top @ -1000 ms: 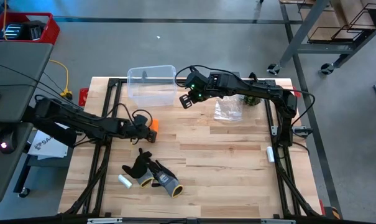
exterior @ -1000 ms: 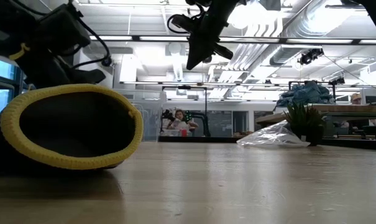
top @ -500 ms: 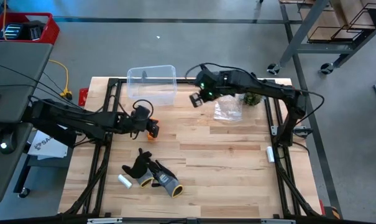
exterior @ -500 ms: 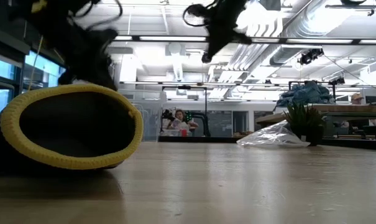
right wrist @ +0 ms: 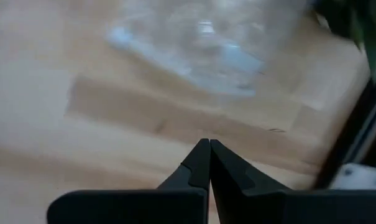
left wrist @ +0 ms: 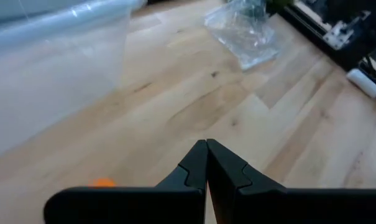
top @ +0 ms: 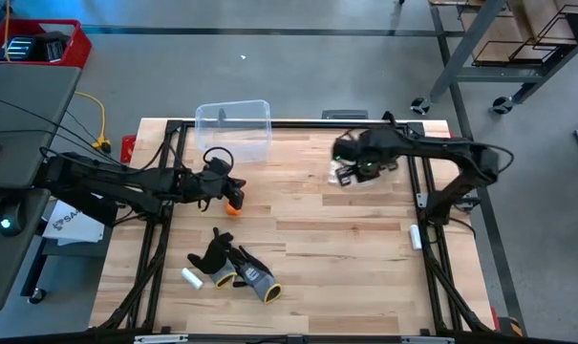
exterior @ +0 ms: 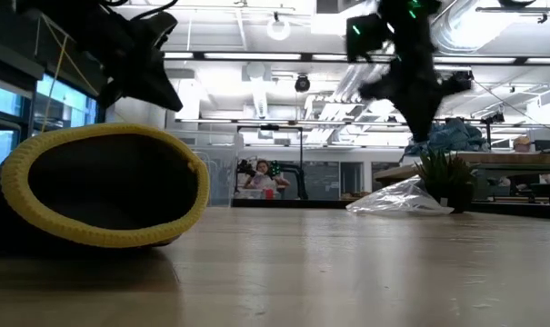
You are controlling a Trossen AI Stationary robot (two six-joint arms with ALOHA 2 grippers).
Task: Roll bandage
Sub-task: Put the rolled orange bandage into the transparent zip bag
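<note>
My left gripper (top: pixel 227 184) hangs over the left half of the wooden table (top: pixel 308 239), its two dark fingers (left wrist: pixel 197 165) pressed tip to tip — shut, with nothing between them. The bandage (top: pixel 232 203), a small bright orange lump, sits on the boards just beside that gripper on the side nearer the table's front edge; in the left wrist view only a sliver of orange (left wrist: pixel 102 182) peeks out by the finger base, and I cannot tell from above whether the gripper touches it. Behind my left arm stands a clear plastic bin (top: pixel 234 129) at the table's far edge.

My right gripper (top: pixel 346 175) is over the far right part of the table, right at a crumpled clear plastic bag (top: pixel 360 173); its fingers (right wrist: pixel 200 163) too are closed on each other, holding nothing — the bag (right wrist: pixel 200 46) lies on the wood ahead of them. A small green plant (exterior: pixel 445 173) stands by the bag in the low view.

Near the front left, a pair of black, grey and yellow gloves (top: pixel 236 269) lies in a heap, with a small white cylinder (top: pixel 191 278) just beside it. One glove's yellow-rimmed cuff (exterior: pixel 102 186) fills the left of the low view. Another small white object (top: pixel 415 235) rests by the table's right rail.
</note>
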